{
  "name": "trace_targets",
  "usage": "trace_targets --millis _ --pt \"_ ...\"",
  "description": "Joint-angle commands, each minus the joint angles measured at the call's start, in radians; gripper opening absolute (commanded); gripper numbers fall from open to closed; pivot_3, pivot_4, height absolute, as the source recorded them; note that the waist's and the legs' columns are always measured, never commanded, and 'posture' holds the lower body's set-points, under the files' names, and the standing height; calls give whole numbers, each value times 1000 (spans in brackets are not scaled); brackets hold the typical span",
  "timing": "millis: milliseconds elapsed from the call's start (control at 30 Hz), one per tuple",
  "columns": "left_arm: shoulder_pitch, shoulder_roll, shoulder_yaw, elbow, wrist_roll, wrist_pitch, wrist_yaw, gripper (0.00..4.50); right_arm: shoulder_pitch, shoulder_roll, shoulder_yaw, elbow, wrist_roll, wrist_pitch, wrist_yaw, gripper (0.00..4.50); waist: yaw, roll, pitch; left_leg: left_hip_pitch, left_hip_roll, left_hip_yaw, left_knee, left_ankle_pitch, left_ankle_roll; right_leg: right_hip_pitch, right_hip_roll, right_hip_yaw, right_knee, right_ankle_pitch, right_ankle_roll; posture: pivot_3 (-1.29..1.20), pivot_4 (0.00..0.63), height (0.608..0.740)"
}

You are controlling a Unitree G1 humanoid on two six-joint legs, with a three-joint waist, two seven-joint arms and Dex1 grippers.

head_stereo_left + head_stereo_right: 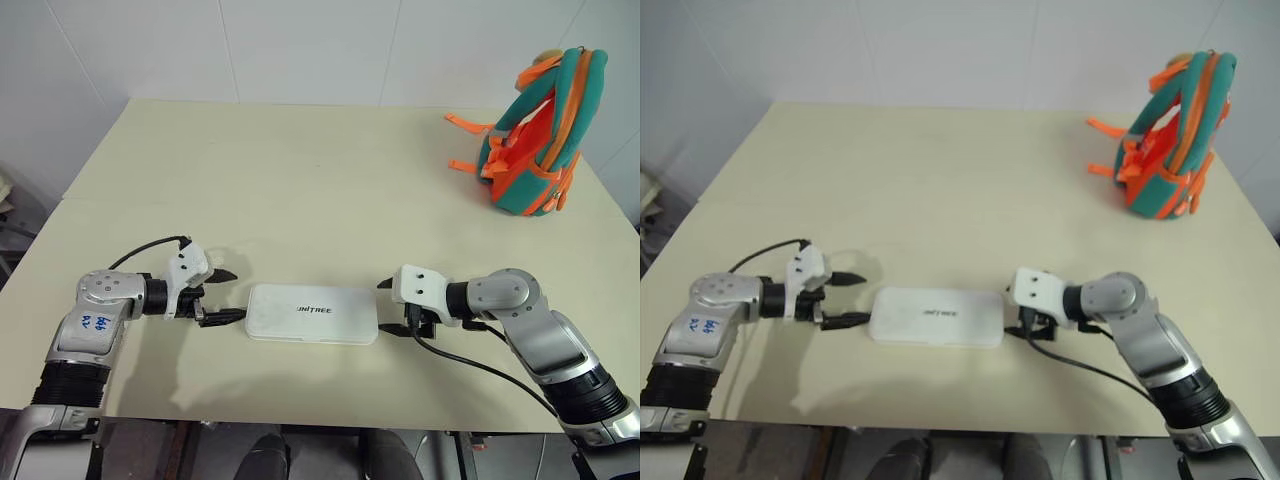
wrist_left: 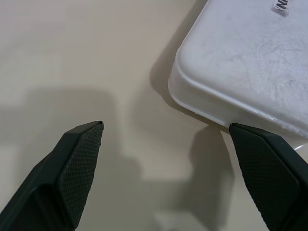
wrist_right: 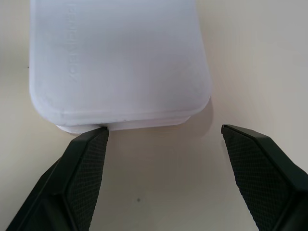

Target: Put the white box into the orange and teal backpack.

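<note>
You can read one clear mark: "UNITREE" in small dark capitals on the top face of the white box (image 1: 312,313), roughly mid-lid, running along its length. In the right wrist view you get different lettering on the lid, faint and turned sideways. In the left wrist view just a clipped edge of the print shows at the box corner. There's blue handwriting on the left arm's silver forearm housing (image 1: 96,322), digits maybe, but you can't read it reliably.
</note>
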Motion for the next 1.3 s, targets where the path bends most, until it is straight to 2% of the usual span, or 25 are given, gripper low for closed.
trace_targets --millis 33,500,733,867,1000,1300 --pt "-21 15 -2 6 -17 -36 -20 4459 -26 2 -22 -17 35 -38 -1 4500 -1 0 0 0 0 0 0 0 0 0 0 0 0 0 0 0 150 740" --pt "-73 98 35 163 -10 -98 -18 4459 -60 -66 -42 86 -8 -79 -38 4500 -1 1 0 0 0 1 0 0 0 -1 0 0 0 0 0 0 150 740" --pt "-69 86 103 168 -88 -69 -4 4459 -49 -99 -81 58 26 -16 -36 4500 0 1 0 0 0 1 0 0 0 -1 0 1 0 0 0 0 150 740" --pt "-25 27 166 93 -222 64 1 4459 -35 -85 -111 -42 109 134 -31 4500 -1 1 1 0 1 1 0 0 0 -1 0 1 2 0 0 0 150 740" --pt "61 -18 232 -16 -364 220 15 4459 -27 -78 -89 -103 115 287 -84 4500 -2 1 1 -1 1 2 0 0 0 -1 1 1 2 0 1 0 150 740" --pt "199 -4 273 -164 -521 522 78 4459 -6 -33 -29 -208 143 417 -152 4500 0 1 1 0 2 2 1 -1 1 -2 1 3 1 0 0 0 150 740"
